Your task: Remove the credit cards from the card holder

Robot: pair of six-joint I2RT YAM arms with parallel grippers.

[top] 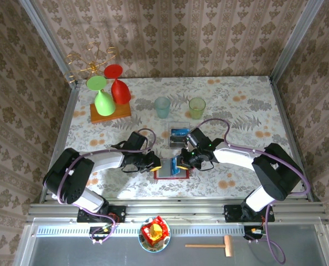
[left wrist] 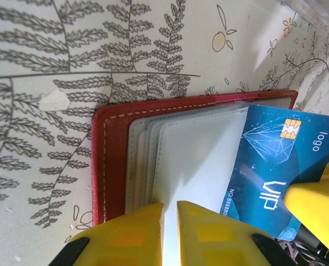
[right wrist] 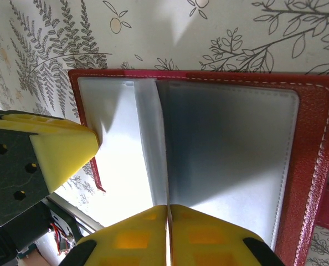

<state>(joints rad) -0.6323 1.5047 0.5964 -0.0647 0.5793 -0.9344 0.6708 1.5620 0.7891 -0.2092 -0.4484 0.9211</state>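
The red card holder [top: 170,176] lies open on the table between both grippers, its greyish clear pockets [left wrist: 198,149] facing up. A blue credit card [left wrist: 275,149] marked VIP sticks out of a pocket toward the right. My right gripper [right wrist: 168,208] is shut on that card's outer end, which I see edge-on between the yellow fingers [left wrist: 317,208]. My left gripper [left wrist: 170,206] is shut to a thin slit, its tips resting on a clear pocket leaf [right wrist: 126,144] at the holder's left half. From above, the left gripper [top: 158,164] and right gripper [top: 182,162] nearly meet over the holder.
A clear square box [top: 178,134] with another blue card inside sits just behind the holder. Further back stand a pale blue cup [top: 162,106] and a green cup [top: 197,107]. Upturned green and red glasses rest on a wooden board [top: 110,113] at the back left.
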